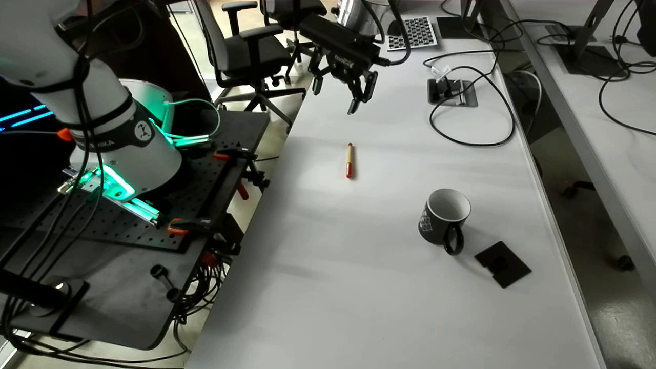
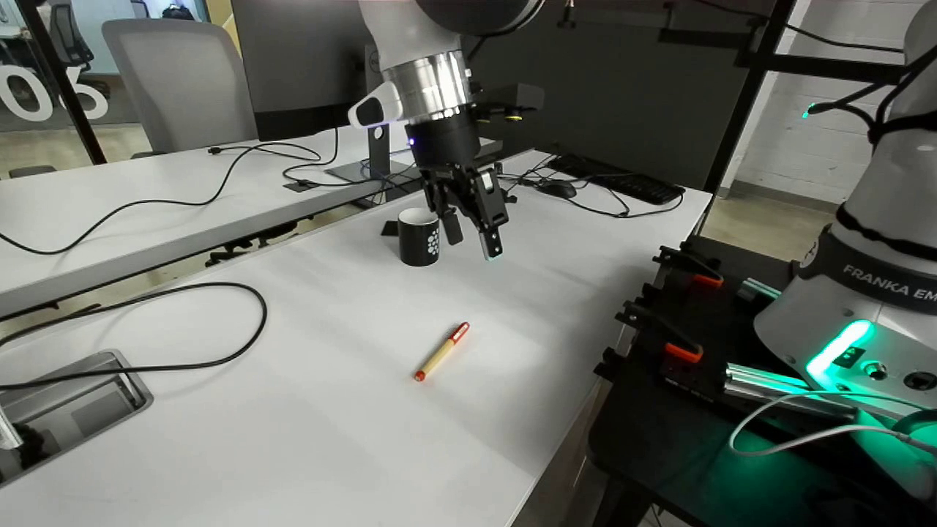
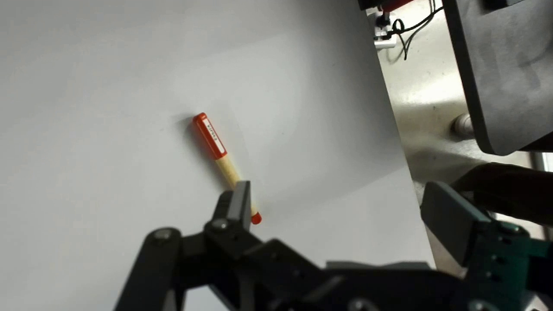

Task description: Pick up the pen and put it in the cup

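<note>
The pen (image 1: 349, 161) lies flat on the white table, with a pale yellow body, a red labelled cap and a red tip. It also shows in an exterior view (image 2: 442, 351) and in the wrist view (image 3: 211, 137), where my left-hand finger hides part of its body. The cup (image 1: 434, 220), a black mug with a pale inside, stands upright; it also shows in an exterior view (image 2: 419, 241) and is out of the wrist view. My gripper (image 1: 335, 100) is open and empty, raised above the table, apart from pen and cup; it also shows in an exterior view (image 2: 474, 246) and the wrist view (image 3: 338, 189).
A flat black pad (image 1: 505, 264) lies beside the cup's handle. A looped black cable (image 1: 474, 144) runs from a recessed metal box (image 1: 464, 95) near the far table edge. A keyboard (image 1: 417, 32) is at one end. Clamps (image 2: 681, 353) sit on the robot's black bench (image 2: 703, 439).
</note>
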`<act>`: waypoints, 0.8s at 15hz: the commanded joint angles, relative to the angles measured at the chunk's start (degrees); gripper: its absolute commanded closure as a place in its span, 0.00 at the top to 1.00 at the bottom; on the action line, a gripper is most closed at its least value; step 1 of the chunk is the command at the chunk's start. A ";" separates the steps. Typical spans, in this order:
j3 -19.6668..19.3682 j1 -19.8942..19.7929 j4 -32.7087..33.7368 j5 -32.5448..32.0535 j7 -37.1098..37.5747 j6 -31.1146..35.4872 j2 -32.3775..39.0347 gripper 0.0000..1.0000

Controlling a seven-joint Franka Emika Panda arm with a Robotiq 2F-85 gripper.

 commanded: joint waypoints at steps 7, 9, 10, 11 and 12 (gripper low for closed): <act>1.69 -1.81 1.46 -6.61 8.31 1.05 3.54 1.00; 1.68 -1.81 1.54 -6.67 8.37 1.05 3.54 1.00; 1.68 -1.82 1.58 -6.68 8.39 1.05 3.54 1.00; 1.69 -1.62 1.78 -7.56 8.50 1.59 4.07 1.00; 1.81 -1.52 2.04 -8.21 8.67 1.56 4.59 1.00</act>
